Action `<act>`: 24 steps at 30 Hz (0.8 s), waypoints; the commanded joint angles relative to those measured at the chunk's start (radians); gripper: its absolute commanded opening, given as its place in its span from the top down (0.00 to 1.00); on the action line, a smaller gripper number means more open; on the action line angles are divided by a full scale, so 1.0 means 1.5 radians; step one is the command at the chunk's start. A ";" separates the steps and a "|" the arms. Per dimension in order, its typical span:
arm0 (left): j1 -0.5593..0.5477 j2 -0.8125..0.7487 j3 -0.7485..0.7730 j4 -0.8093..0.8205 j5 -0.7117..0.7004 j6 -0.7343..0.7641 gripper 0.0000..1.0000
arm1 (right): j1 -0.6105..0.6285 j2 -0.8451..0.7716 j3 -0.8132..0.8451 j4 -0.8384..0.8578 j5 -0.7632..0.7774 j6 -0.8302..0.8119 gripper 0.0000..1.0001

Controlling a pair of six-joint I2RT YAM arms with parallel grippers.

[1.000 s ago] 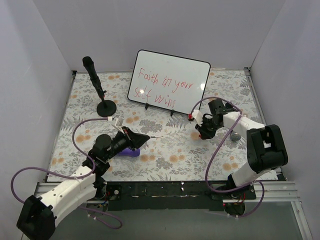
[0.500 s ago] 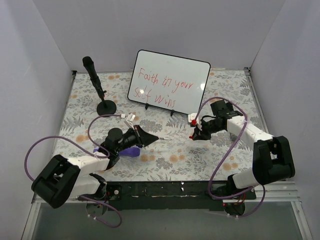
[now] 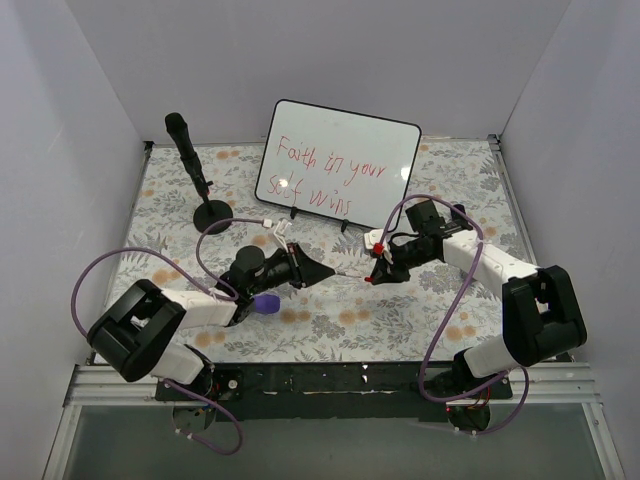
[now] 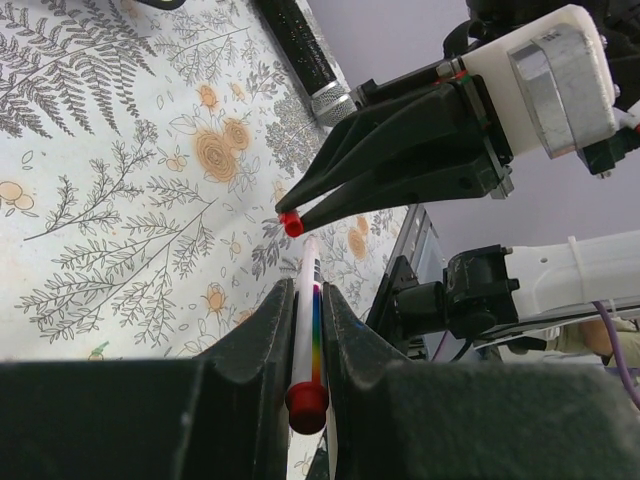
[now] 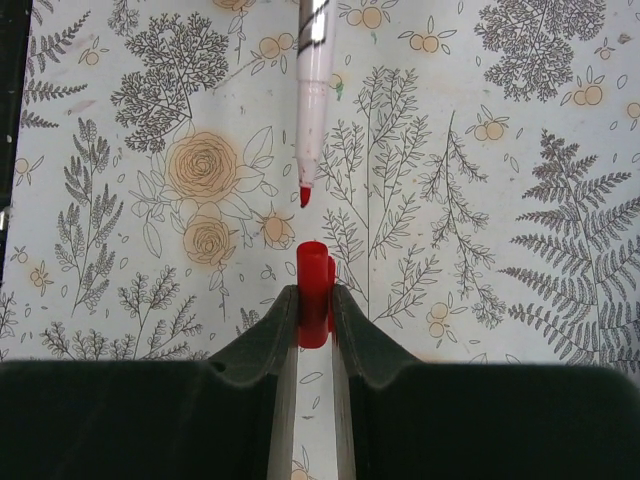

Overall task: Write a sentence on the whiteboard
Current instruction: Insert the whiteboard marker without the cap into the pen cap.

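The whiteboard (image 3: pixel 345 165) stands propped at the back of the table, carrying the sentence (image 3: pixel 330 172) in red handwriting on two lines. My left gripper (image 3: pixel 325 272) (image 4: pixel 305 290) is shut on a white marker (image 4: pixel 308 300) with a rainbow stripe, its bare red tip pointing right. My right gripper (image 3: pixel 378 272) (image 5: pixel 315 295) is shut on the red cap (image 5: pixel 314 290) (image 4: pixel 291 223). In the right wrist view the marker (image 5: pixel 313 80) points at the cap's open end across a short gap, roughly in line with it.
A black microphone-like post (image 3: pixel 190 160) on a round base (image 3: pixel 212 215) stands at the back left. A purple object (image 3: pixel 265 302) lies under the left arm. Grey walls enclose the floral tablecloth (image 3: pixel 330 320) on three sides.
The left gripper has carried the marker to the right while the right gripper has brought the cap left. Tip and cap now nearly meet at the table's middle.
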 commanded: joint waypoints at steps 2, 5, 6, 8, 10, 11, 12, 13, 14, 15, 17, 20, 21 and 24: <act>-0.025 0.013 0.054 -0.044 -0.033 0.061 1.00 | 0.009 0.000 0.022 0.012 -0.023 0.019 0.94; -0.034 0.023 0.064 -0.055 -0.036 0.073 1.00 | 0.010 0.002 0.024 0.013 -0.022 0.024 0.94; -0.035 0.024 0.064 -0.057 -0.036 0.076 1.00 | 0.010 0.002 0.025 0.012 -0.023 0.026 0.94; -0.038 0.027 0.064 -0.058 -0.038 0.079 1.00 | 0.010 0.002 0.027 0.011 -0.025 0.029 0.94; -0.042 0.028 0.063 -0.057 -0.040 0.081 1.00 | 0.010 0.004 0.029 0.009 -0.025 0.030 0.94; -0.042 0.028 0.061 -0.059 -0.043 0.083 1.00 | 0.010 0.004 0.029 0.009 -0.026 0.030 0.94; -0.043 0.027 0.061 -0.060 -0.045 0.085 1.00 | 0.010 0.004 0.030 0.008 -0.026 0.030 0.95; -0.043 0.028 0.060 -0.060 -0.046 0.086 1.00 | 0.010 0.005 0.030 0.008 -0.026 0.030 0.94; -0.043 0.026 0.061 -0.061 -0.049 0.088 1.00 | 0.010 0.004 0.029 0.007 -0.026 0.030 0.94; -0.043 0.026 0.062 -0.062 -0.051 0.089 1.00 | 0.010 0.004 0.029 0.007 -0.026 0.031 0.94; -0.043 0.024 0.061 -0.062 -0.054 0.092 1.00 | 0.010 0.005 0.029 0.007 -0.026 0.031 0.95; -0.043 0.022 0.063 -0.063 -0.054 0.093 1.00 | 0.010 0.006 0.030 0.006 -0.025 0.031 0.94; -0.043 0.022 0.064 -0.062 -0.054 0.093 1.00 | 0.010 0.005 0.029 0.007 -0.025 0.031 0.94; -0.043 0.017 0.063 -0.060 -0.054 0.093 1.00 | 0.010 0.007 0.029 0.006 -0.024 0.033 0.94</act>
